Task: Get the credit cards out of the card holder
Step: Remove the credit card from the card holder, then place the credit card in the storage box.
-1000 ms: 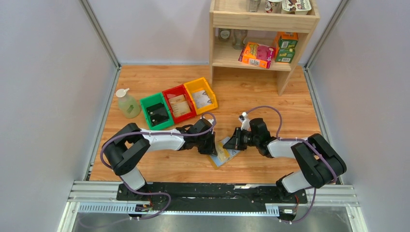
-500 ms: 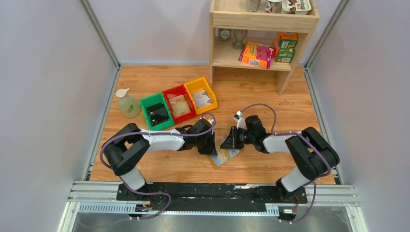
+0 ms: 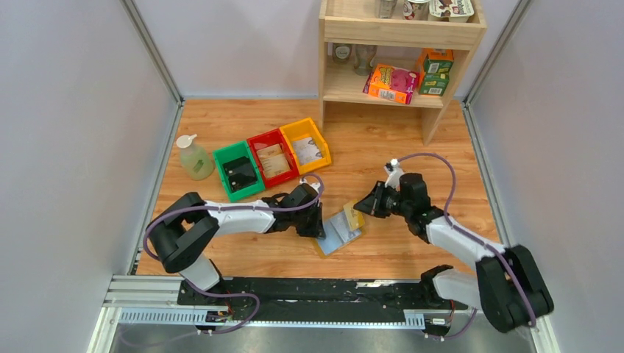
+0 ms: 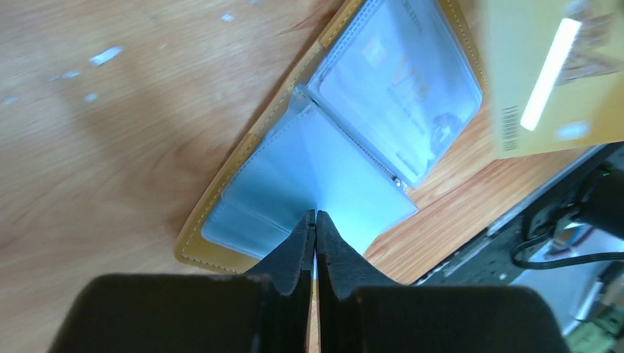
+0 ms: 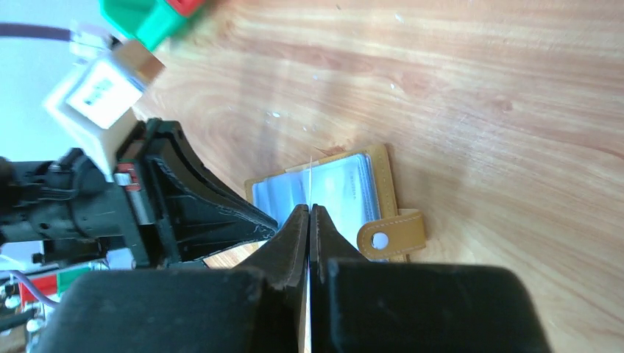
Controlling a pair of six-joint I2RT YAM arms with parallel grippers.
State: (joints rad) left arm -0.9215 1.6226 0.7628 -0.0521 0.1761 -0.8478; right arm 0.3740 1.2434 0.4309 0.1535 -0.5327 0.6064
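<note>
The mustard-yellow card holder (image 3: 332,239) lies open on the wooden table, pale blue-grey pockets up; it also shows in the left wrist view (image 4: 243,213) and the right wrist view (image 5: 346,184). My left gripper (image 3: 316,224) (image 4: 316,215) is shut on a pocket leaf at the holder's near edge. My right gripper (image 3: 366,208) (image 5: 310,209) is shut on a yellowish credit card (image 3: 354,215) (image 4: 544,73), held clear above the holder's right side and seen edge-on in the right wrist view (image 5: 310,176). Another pale card (image 4: 397,88) sits inside the upper pocket.
Green (image 3: 237,170), red (image 3: 272,158) and yellow (image 3: 305,145) bins stand at the back left, next to a soap bottle (image 3: 193,157). A wooden shelf (image 3: 401,29) with boxes (image 3: 394,82) stands at the back right. The holder's strap (image 5: 392,235) points right.
My right gripper has pulled back to the right and up, drawing the yellowish card out of the holder. My left gripper has stayed on the holder.
</note>
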